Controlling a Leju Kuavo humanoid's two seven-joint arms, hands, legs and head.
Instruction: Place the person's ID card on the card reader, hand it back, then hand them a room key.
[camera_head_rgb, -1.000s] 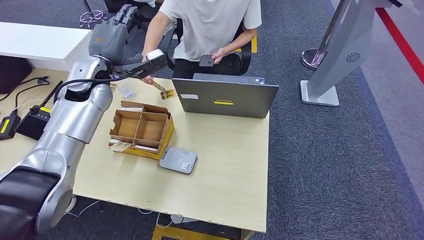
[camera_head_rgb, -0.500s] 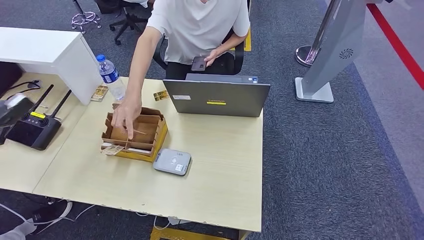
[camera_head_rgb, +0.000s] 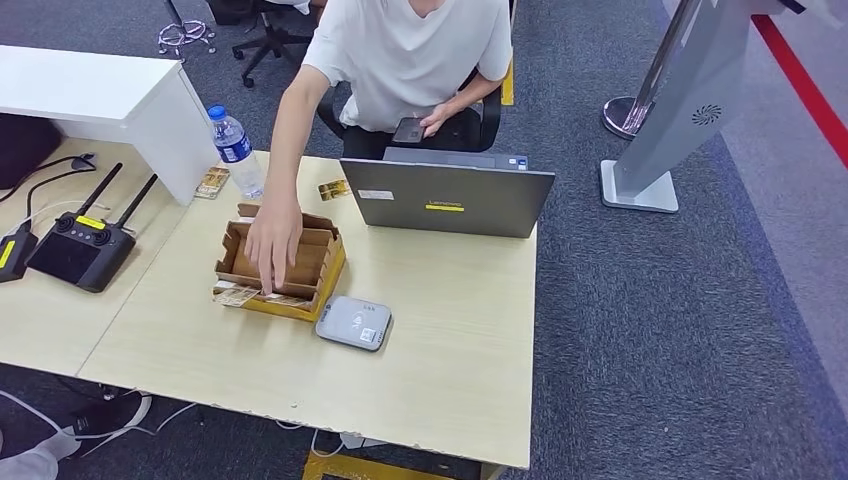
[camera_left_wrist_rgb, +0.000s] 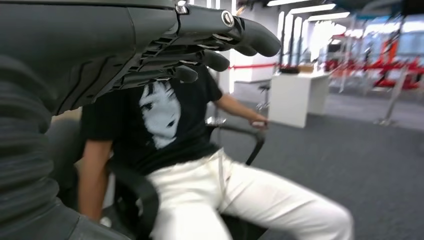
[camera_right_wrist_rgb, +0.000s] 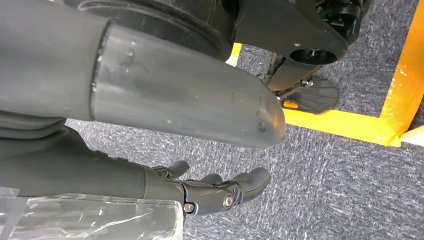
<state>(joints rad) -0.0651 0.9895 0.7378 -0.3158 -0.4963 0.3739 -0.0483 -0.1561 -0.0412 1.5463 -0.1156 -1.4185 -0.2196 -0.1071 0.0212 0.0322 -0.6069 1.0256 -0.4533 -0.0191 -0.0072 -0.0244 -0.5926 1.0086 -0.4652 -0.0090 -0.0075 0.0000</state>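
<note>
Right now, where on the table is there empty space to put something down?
The biggest bare patch is the near right table, between the laptop, the card reader and the front edge. A smaller strip lies between the remote and the cardboard box. It is crowded at the box, where the person's hand reaches in, and by the bottle.

Head view: even, bright overhead light; sharp throughout. Shadows soft and short, e.g. under the person's forearm on the table (camera_head_rgb: 450, 300); mild sheen on the laptop (camera_head_rgb: 447, 197) lid.

Left wrist view: motion blur in the background, the hand's fingers sharp. Ceiling strip lights (camera_left_wrist_rgb: 310, 9) blown out; the left hand (camera_left_wrist_rgb: 200, 40) dark, underexposed.

Right wrist view: dimmer, carpet (camera_right_wrist_rgb: 325, 175) slightly soft; close arm casing out of focus, dull highlights.
</note>
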